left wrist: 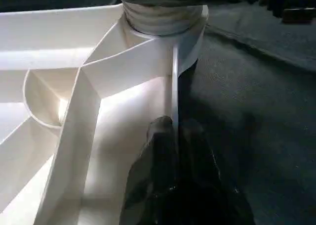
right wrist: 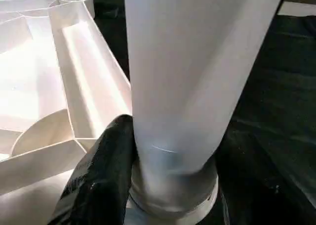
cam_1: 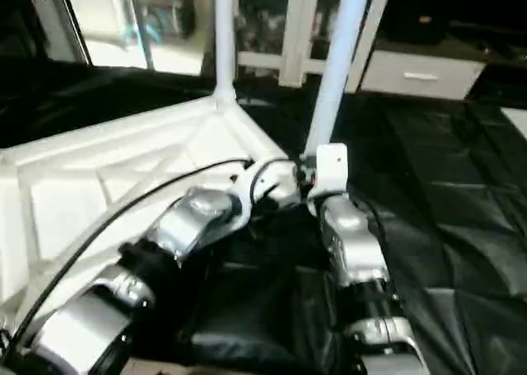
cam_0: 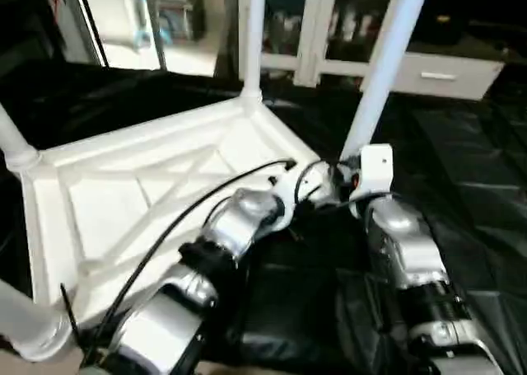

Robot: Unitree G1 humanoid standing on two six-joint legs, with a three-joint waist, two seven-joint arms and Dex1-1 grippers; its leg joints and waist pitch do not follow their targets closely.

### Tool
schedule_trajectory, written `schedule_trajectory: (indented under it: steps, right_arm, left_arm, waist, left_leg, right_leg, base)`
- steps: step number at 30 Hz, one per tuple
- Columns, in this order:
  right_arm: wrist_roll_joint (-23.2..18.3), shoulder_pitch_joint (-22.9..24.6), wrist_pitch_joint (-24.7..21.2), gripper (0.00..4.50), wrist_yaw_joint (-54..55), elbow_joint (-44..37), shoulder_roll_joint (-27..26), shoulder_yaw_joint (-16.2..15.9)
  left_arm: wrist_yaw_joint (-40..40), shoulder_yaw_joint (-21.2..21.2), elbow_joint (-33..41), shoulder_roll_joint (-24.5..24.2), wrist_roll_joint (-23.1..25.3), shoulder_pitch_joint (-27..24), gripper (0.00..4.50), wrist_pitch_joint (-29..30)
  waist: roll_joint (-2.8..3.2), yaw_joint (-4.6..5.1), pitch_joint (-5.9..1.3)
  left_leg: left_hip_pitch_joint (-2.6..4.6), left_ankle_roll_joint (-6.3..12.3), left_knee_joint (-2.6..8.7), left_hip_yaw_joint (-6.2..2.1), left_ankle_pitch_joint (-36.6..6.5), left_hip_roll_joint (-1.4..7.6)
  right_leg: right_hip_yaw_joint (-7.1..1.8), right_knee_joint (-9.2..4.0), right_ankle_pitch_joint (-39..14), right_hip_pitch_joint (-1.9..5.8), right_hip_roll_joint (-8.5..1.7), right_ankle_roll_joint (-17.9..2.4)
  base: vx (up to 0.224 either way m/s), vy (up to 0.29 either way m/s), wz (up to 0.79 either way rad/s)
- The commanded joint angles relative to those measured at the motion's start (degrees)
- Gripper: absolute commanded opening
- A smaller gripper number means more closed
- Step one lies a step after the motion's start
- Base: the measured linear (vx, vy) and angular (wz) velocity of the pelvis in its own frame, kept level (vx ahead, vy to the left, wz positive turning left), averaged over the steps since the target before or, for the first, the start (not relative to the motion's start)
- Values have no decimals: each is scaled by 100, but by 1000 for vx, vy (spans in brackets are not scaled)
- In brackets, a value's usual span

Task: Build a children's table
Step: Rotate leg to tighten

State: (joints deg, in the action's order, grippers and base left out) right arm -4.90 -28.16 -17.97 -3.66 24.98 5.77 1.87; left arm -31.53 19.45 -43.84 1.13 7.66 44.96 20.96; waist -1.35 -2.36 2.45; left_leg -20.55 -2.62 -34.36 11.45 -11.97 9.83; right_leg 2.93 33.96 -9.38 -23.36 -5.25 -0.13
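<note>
The upturned white table top [cam_0: 140, 194] lies on the black sheet [cam_0: 478, 185], the right gripper [right wrist: 168, 185] grasping the tilted leg [cam_0: 383, 70] at its near corner socket, the left gripper [left wrist: 175, 136] clenched on the top's rim beside it.

A black, crinkled sheet [cam_0: 461, 185] covers the work table, its creases running in long folds. Directly on it lies the children's table top [cam_0: 156, 185], white plastic, turned underside up so that its ribs and X-bracing face the ceiling. Relative to that top, the black sheet shows on every side — a wide wrinkled stretch to its right, a darker strip beyond its far edge, and a bunched fold just beside its near right corner. Well beyond the top's far edge, a pale bare patch of floor [cam_0: 177, 58] begins.
</note>
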Motion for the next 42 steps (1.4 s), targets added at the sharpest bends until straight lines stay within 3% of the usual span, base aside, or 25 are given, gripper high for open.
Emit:
schedule_trajectory:
  steps: [1, 2, 4, 6, 7, 9, 11, 12, 13, 15, 17, 20, 22, 27, 29, 34, 40, 41, 42]
  right_arm:
    - [-35, 189, -87, 204, -116, 102, -12, -70]
    - [-65, 199, -72, 204, -140, 84, -17, -61]
    - [-218, 334, 45, 257, -388, -158, 17, -117]
    - [-262, 414, 61, 277, -536, -327, 53, -134]
    - [-295, 450, 45, 289, -569, -420, 69, -100]
    - [-324, 579, 53, 313, -716, -762, 167, -20]
    - [-368, 678, 44, 313, -835, -1009, 257, 13]
    - [-449, 807, -56, 330, -965, -1304, 381, 39]
    - [-484, 860, -104, 344, -1030, -1418, 446, 48]
    - [-612, 1006, -252, 353, -1251, -1723, 650, 84]
    - [-979, 1165, -546, 374, -1846, -2047, 1039, 190]
    - [-1450, 1258, -832, 397, -2663, -2244, 1343, 180]
    - [-1690, 1431, -889, 417, -3798, -2475, 1904, -35]
    - [-1793, 1517, -817, 447, -4672, -2569, 2434, -257]
    - [-1886, 1547, -851, 447, -5179, -2593, 2724, -398]
    - [-1366, 1384, -377, 447, -5469, -2247, 2992, -707]
    - [-1172, 1201, -58, 447, -5717, -1870, 2981, -918]
    - [-1179, 1157, -17, 418, -5780, -1792, 2967, -981]
    - [-1149, 1148, 50, 418, -5822, -1759, 2974, -1024]
  left_arm:
    - [377, -179, 48, -118, 86, 163, 0, -197]
    - [382, -177, 41, -127, 86, 164, 0, -201]
    - [414, -186, -65, -234, 56, 182, 0, -282]
    - [378, -186, -95, -295, 58, 177, 0, -356]
    - [343, -190, -74, -325, 55, 159, 0, -365]
    - [183, -193, 33, -427, 87, 77, 0, -335]
    - [60, -177, 110, -503, 96, 14, 0, -331]
    - [-116, -149, 218, -602, 78, -73, 0, -387]
    - [-181, -136, 278, -649, 74, -116, 0, -392]
    - [-409, -67, 465, -809, 78, -249, 0, -456]
    - [-950, 101, 883, -1113, 23, -521, 0, -549]
    - [-1416, 232, 1213, -1302, -105, -713, 0, -655]
    - [-1964, 383, 1614, -1493, -290, -934, 0, -683]
    - [-2590, 549, 2065, -1681, -484, -1152, 0, -880]
    - [-2935, 647, 2357, -1769, -597, -1264, 0, -853]
    - [-3254, 731, 2687, -1830, -700, -1343, 0, -738]
    - [-3348, 737, 2733, -1839, -697, -1338, 0, -727]
    - [-3389, 731, 2754, -1850, -693, -1342, 0, -709]
    - [-3409, 728, 2756, -1856, -686, -1341, 0, -703]
  waist:
    - [-40, -40, -363]
    - [-28, -51, -352]
    - [-47, -56, -341]
    - [-31, -71, -332]
    - [-36, -45, -321]
    - [-36, 9, -337]
    - [-40, -4, -345]
    - [-25, -16, -381]
    - [-24, -23, -377]
    - [-17, -27, -356]
    - [-35, -59, -343]
    - [-36, -56, -323]
    - [-30, -70, -309]
    - [-22, -140, -293]
    - [-39, -171, -297]
    - [-56, -278, -306]
    - [-73, -274, -314]
    - [-73, -278, -318]
    - [-63, -279, -324]
  left_leg:
    - [21, 417, 408, -135, -664, 266]
    - [32, 425, 415, -135, -742, 277]
    - [39, 395, 423, -134, -885, 282]
    - [40, 371, 434, -142, -972, 289]
    - [-5, 343, 459, -161, -1036, 286]
    - [-8, 293, 453, -175, -1079, 282]
    - [-1, 341, 434, -165, -904, 288]
    - [-9, 463, 397, -156, -537, 293]
    - [-14, 528, 390, -153, -431, 290]
    - [-8, 664, 386, -138, -360, 303]
    - [2, 731, 395, -134, -531, 318]
    - [12, 650, 409, -126, -880, 321]
    - [18, 494, 427, -146, -1143, 347]
    - [50, 365, 438, -131, -1127, 367]
    - [35, 367, 437, -133, -1084, 372]
    - [40, 382, 414, -117, -834, 364]
    - [19, 393, 407, -130, -813, 356]
    - [22, 412, 406, -130, -789, 357]
    - [23, 438, 399, -132, -736, 358]
  right_leg:
    - [-209, -339, -539, 300, -320, -1385]
    - [-209, -355, -711, 292, -332, -1389]
    - [-208, -385, -974, 288, -333, -1341]
    - [-208, -400, -1109, 280, -320, -1271]
    - [-208, -396, -1203, 310, -330, -1201]
    - [-201, -408, -1317, 315, -339, -1165]
    - [-213, -380, -1070, 304, -326, -1202]
    - [-215, -304, -517, 302, -321, -1327]
    - [-212, -291, -361, 304, -314, -1366]
    - [-212, -277, -204, 284, -310, -1463]
    - [-218, -298, -380, 309, -328, -1495]
    - [-216, -345, -865, 291, -331, -1465]
    - [-213, -386, -1328, 270, -343, -1329]
    - [-231, -388, -1365, 220, -345, -1283]
    - [-231, -368, -1315, 235, -351, -1287]
    - [-233, -337, -1177, 219, -363, -1315]
    - [-227, -333, -1214, 241, -360, -1281]
    - [-226, -326, -1175, 244, -358, -1282]
    - [-226, -316, -1094, 245, -361, -1313]
  base:
    - [0, 0, 0]
    - [0, 0, 0]
    - [0, 0, 0]
    - [0, 0, 0]
    - [0, 0, 0]
    - [0, 0, 0]
    - [0, 0, 0]
    - [0, 0, 0]
    - [0, 0, 0]
    - [0, 0, 0]
    - [0, 0, 0]
    - [0, 0, 0]
    - [0, 0, 0]
    - [0, 0, 0]
    - [0, 0, 0]
    - [0, 0, 0]
    - [0, 0, 0]
    - [0, 0, 0]
    - [0, 0, 0]
